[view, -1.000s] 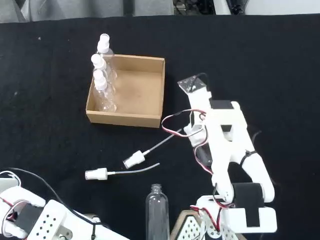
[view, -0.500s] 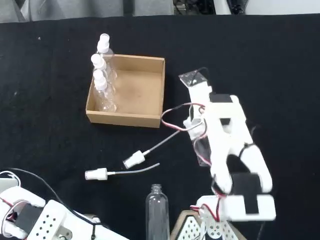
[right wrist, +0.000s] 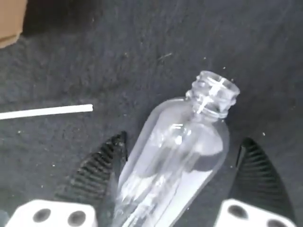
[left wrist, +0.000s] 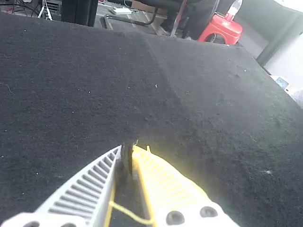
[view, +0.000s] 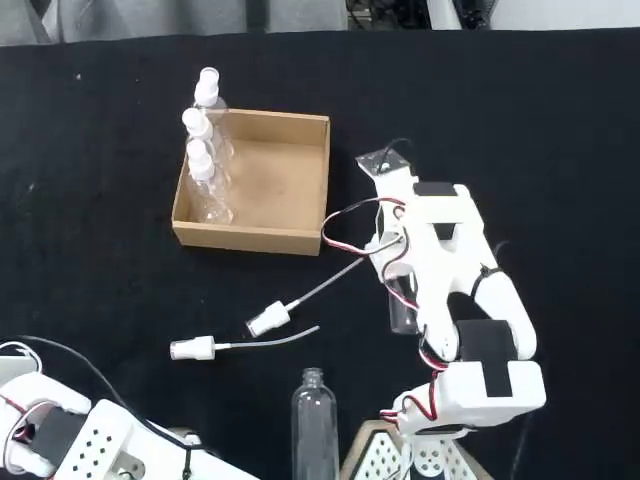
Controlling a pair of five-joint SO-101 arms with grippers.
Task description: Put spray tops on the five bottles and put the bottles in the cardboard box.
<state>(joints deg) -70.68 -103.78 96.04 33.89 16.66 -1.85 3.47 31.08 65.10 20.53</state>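
A clear bottle (right wrist: 182, 151) without a top lies on the black mat, also seen under the right arm (view: 403, 305). My right gripper (right wrist: 182, 140) is open, with one black finger (right wrist: 102, 170) on each side of the bottle's body. Two loose spray tops (view: 268, 320) (view: 195, 348) lie on the mat left of it. A second open bottle (view: 313, 425) lies near the front edge. The cardboard box (view: 300, 240) holds three topped bottles (view: 208, 175) along its left wall. My left gripper (left wrist: 129, 152) is shut on nothing, low over bare mat.
The right arm (view: 440, 250) stands just right of the box. A spray top's white tube (right wrist: 47, 111) lies close to the right gripper. The left arm's base (view: 60, 435) sits at the front left corner.
The right arm has shifted slightly left and settled over the lying bottle, which now shows more plainly beneath it. The left arm, box and spray tops have not moved.
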